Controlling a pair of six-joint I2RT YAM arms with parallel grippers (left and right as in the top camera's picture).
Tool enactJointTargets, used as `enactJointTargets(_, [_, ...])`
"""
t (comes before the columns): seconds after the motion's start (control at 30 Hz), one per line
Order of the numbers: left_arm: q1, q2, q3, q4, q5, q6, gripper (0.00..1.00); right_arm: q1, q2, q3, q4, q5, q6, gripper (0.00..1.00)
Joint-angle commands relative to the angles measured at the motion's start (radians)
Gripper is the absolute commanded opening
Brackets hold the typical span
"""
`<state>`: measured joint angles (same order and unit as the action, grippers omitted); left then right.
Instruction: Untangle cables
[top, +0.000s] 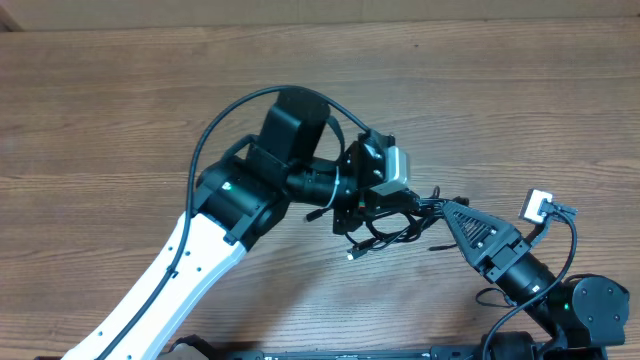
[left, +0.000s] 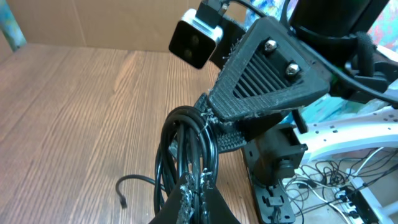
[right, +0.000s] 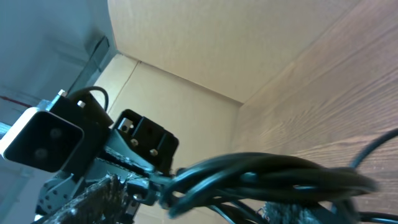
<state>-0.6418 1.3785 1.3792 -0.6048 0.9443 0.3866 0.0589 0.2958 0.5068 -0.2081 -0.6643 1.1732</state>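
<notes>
Left wrist view: left pincer (left: 198, 190) clenches the cables (left: 186, 146); right pincer (left: 217, 124) meets them, grasp unclear.

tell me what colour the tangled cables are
The cables are black, shown best in the left wrist view.

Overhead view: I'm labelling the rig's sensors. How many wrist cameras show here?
2. The left wrist camera sits mid-frame, just above the cables; the right wrist camera is near the right edge. None seems hidden.
</notes>
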Motion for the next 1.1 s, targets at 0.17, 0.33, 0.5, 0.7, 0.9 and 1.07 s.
enactJointTargets(0.17, [-0.015,0.028,0.023,0.004,-0.068,-0.028,0.04,-0.002,-0.003,0.018,-0.006,0.016,0.031,0.37])
enactJointTargets(0.33, [-0.016,0.035,0.023,0.004,-0.037,-0.029,0.04,-0.002,-0.003,0.018,-0.008,0.018,0.026,0.09])
enactJointTargets(0.5, [-0.021,0.035,0.023,0.004,0.004,-0.028,0.04,-0.002,-0.003,0.018,-0.026,0.029,0.027,0.31])
enactJointTargets(0.7, [-0.043,0.035,0.023,0.01,0.025,-0.027,0.04,-0.002,-0.003,0.018,-0.053,0.047,0.027,0.39])
enactJointTargets(0.9, [-0.078,0.036,0.023,0.019,0.024,-0.027,0.04,-0.002,-0.003,0.018,-0.061,0.056,0.027,0.16])
enactJointTargets(1.07, [-0.078,0.036,0.023,0.019,0.005,-0.028,0.04,-0.002,-0.003,0.018,-0.068,0.061,0.027,0.04])
